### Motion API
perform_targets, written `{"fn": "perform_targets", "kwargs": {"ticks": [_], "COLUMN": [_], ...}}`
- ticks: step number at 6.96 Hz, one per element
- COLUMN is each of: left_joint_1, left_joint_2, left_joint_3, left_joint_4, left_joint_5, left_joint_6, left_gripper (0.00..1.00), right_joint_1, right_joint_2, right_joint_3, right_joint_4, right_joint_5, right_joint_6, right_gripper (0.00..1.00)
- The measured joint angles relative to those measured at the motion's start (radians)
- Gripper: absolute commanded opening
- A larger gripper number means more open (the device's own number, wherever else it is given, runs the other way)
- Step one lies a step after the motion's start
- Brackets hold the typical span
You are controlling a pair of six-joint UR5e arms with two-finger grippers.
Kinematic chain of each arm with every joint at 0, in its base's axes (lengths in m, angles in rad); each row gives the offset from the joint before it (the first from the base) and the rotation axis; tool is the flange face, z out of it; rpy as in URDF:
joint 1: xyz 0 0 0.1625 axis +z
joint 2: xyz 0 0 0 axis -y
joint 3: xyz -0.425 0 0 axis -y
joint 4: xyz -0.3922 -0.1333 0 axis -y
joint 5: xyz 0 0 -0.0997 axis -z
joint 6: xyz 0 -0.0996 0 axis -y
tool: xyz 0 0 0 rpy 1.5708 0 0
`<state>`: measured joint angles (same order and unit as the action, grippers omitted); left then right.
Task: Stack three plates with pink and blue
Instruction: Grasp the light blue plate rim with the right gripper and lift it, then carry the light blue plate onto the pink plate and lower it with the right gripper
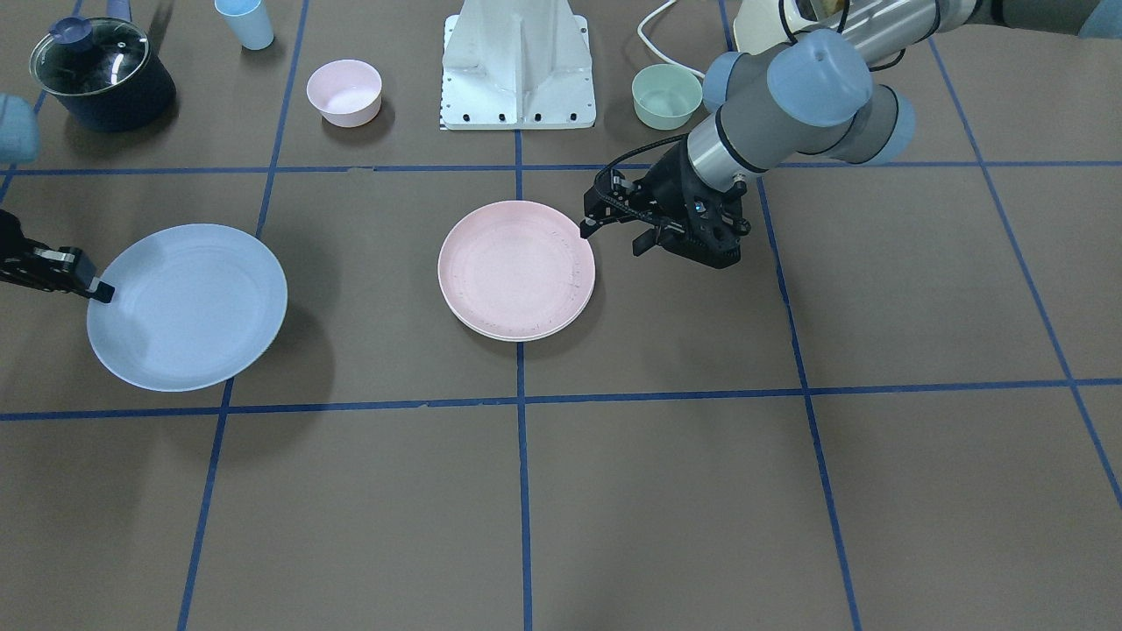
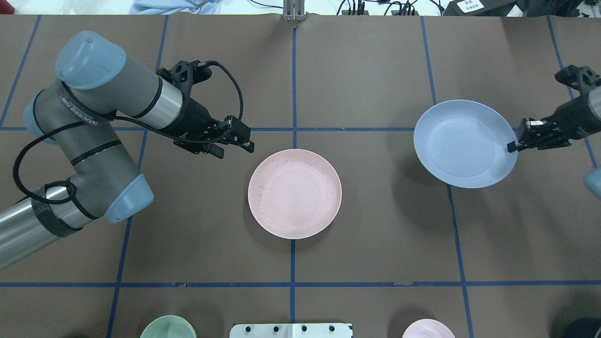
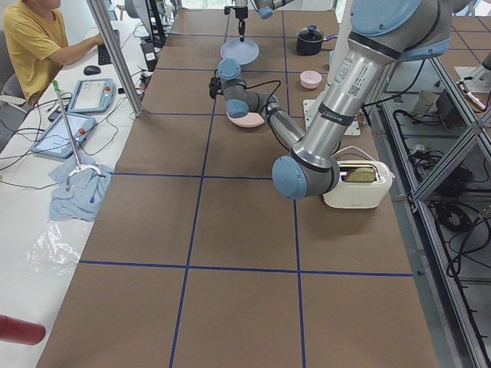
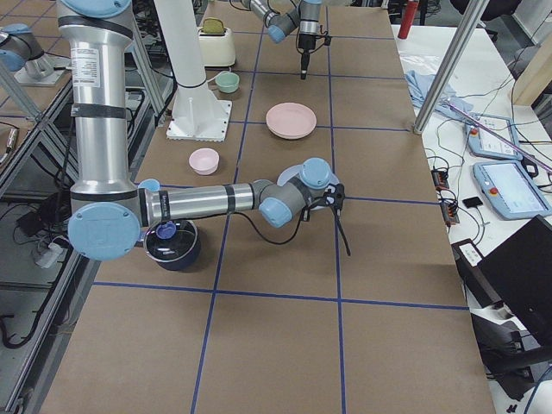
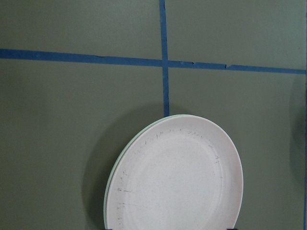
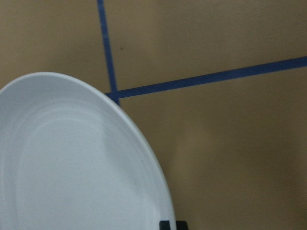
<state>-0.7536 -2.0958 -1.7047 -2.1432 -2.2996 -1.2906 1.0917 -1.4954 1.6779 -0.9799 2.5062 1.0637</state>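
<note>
- Pink plate (image 2: 294, 193) lies at the table's centre on the cream-white plate (image 1: 513, 337), whose rim peeks out beneath; two of the three look stacked.
- Blue plate (image 2: 465, 143) hangs above the table well to the right, with the right gripper (image 2: 514, 144) clamped on its right rim.
- Left gripper (image 2: 236, 151) hovers just left of the stack, fingers apart and empty.
- What seems left to do is to carry the blue plate over and set it on the pink.

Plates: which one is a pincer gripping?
The light blue plate, clamped at its rim by the right pincer; the pink plate lies ungripped atop the cream plate.
</note>
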Motion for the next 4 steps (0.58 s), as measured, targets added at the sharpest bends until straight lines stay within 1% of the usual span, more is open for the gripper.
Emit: {"fn": "perform_targets", "kwargs": {"ticks": [1, 2, 3, 4], "left_joint_1": [-0.029, -0.062, -0.103, -0.151], "left_joint_2": [0.013, 0.029, 0.041, 0.051], "left_joint_3": [-0.011, -0.014, -0.011, -0.002], "left_joint_4": [0.000, -0.002, -0.002, 0.000], "left_joint_5": [-0.001, -0.003, -0.021, -0.064], "left_joint_6": [0.005, 0.011, 0.027, 0.060], "left_gripper": [0.82, 0.82, 0.82, 0.82], "right_joint_1": [-0.061, -0.133, -0.227, -0.324], "right_joint_2": [0.078, 0.156, 0.218, 0.249], "right_joint_3": [0.022, 0.043, 0.072, 0.102], "right_joint_4": [0.001, 0.000, -0.001, -0.003], "right_joint_5": [-0.007, -0.043, -0.121, -0.211], "right_joint_6": [0.161, 0.310, 0.444, 0.530], "right_gripper": [0.00, 0.00, 0.00, 0.00]}}
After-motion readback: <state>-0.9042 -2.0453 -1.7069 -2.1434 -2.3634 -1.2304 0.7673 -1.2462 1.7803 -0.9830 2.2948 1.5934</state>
